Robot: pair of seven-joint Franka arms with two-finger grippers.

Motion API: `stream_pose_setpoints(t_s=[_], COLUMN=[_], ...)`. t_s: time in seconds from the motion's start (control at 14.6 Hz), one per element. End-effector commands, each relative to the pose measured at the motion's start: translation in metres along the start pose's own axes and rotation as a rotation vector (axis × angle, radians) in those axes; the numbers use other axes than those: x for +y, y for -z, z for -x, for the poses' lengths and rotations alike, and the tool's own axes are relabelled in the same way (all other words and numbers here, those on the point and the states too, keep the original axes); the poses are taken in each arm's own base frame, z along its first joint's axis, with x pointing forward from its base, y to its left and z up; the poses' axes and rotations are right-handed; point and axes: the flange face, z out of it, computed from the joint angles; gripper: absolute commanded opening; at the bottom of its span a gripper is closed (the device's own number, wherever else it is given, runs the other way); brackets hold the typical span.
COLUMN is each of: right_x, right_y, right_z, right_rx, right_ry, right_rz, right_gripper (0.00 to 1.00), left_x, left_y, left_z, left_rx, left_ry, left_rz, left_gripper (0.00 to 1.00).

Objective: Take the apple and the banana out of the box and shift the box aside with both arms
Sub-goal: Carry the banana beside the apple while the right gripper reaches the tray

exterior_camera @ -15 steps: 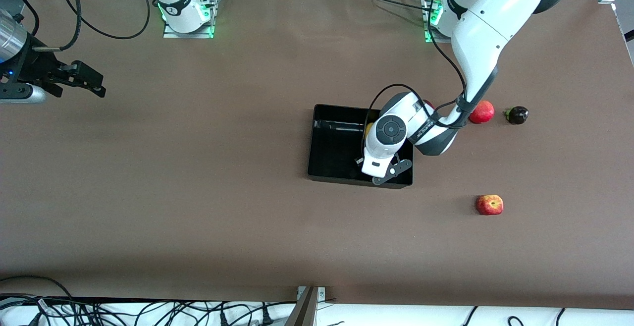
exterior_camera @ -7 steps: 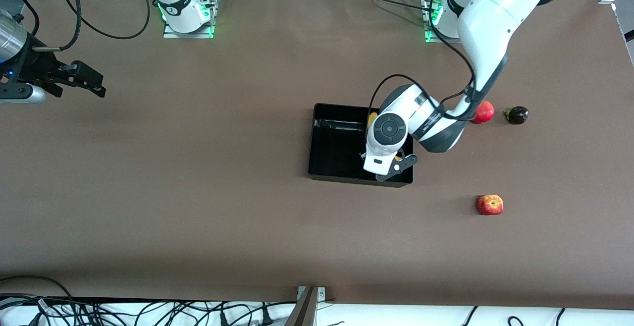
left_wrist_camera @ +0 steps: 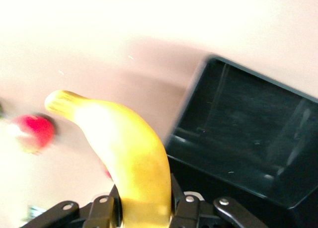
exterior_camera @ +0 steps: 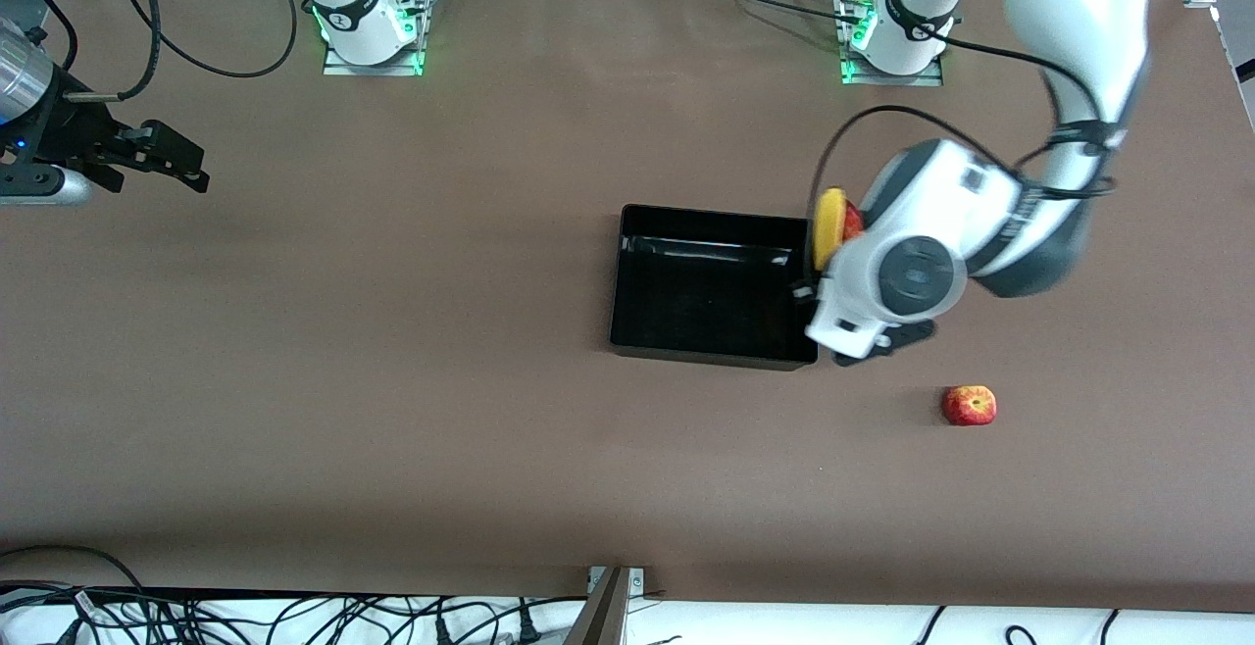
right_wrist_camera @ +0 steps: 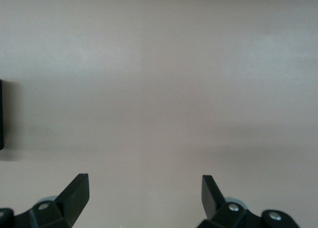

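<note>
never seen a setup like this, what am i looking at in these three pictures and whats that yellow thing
These are two white robot arms bolted to a brown table. One picture looks down from a high camera facing them; the other two come from cameras on each arm's wrist.

The yellow thing is a banana, clamped in the left gripper, which is up in the air over the edge of the black box at the left arm's end. The box looks empty.

An apple lies on the table, nearer the high camera than the box. Another red fruit shows in the left wrist view.

The right gripper waits open over bare table.
</note>
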Motion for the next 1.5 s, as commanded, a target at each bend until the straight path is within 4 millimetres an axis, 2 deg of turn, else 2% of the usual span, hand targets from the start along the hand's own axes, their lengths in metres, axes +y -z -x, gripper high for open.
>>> stream_pose_setpoints(t_s=[0.0, 0.14, 0.27, 0.41, 0.48, 0.68, 0.75, 0.82, 0.96, 1.09, 1.23, 1.44], right_x=[0.002, 0.001, 0.002, -0.006, -0.014, -0.035, -0.042, -0.059, -0.092, -0.132, -0.187, -0.253], right_y=[0.004, 0.003, 0.003, -0.015, -0.022, -0.051, -0.054, -0.056, -0.089, -0.112, -0.142, -0.188], right_z=[-0.001, -0.001, -0.004, -0.014, -0.015, -0.014, -0.012, -0.011, -0.021, -0.030, -0.031, -0.034], right_rx=[0.003, 0.000, 0.015, -0.009, -0.025, -0.128, -0.144, -0.145, -0.188, -0.166, -0.154, -0.113], right_ry=[0.015, 0.003, 0.002, 0.028, 0.043, 0.080, 0.090, 0.119, 0.118, 0.044, 0.020, -0.086], right_rz=[0.013, 0.014, 0.006, 0.009, 0.010, 0.020, 0.019, 0.011, -0.030, -0.063, -0.076, -0.116], right_gripper=[1.00, 1.00, 1.00, 1.00, 1.00, 1.00, 1.00, 1.00, 1.00, 1.00, 1.00, 1.00], left_x=[-0.084, -0.137, -0.180, -0.217, -0.228, -0.236, -0.235, -0.239, -0.242, -0.249, -0.249, -0.251], left_y=[0.015, 0.007, -0.004, -0.029, -0.044, -0.092, -0.106, -0.118, -0.138, -0.151, -0.158, -0.170], left_z=[-0.049, -0.083, -0.123, -0.162, -0.178, -0.214, -0.223, -0.230, -0.243, -0.250, -0.254, -0.258], left_rx=[0.010, 0.033, 0.099, 0.173, 0.206, 0.282, 0.301, 0.324, 0.371, 0.392, 0.409, 0.422], left_ry=[-0.155, -0.238, -0.305, -0.369, -0.378, -0.386, -0.401, -0.416, -0.436, -0.437, -0.436, -0.435], left_rz=[-0.012, -0.040, -0.032, -0.028, -0.026, -0.016, -0.012, -0.007, 0.001, -0.014, -0.011, -0.009], left_gripper=[0.00, 0.00, 0.00, 0.00, 0.00, 0.00, 0.00, 0.00, 0.00, 0.00, 0.00, 0.00])
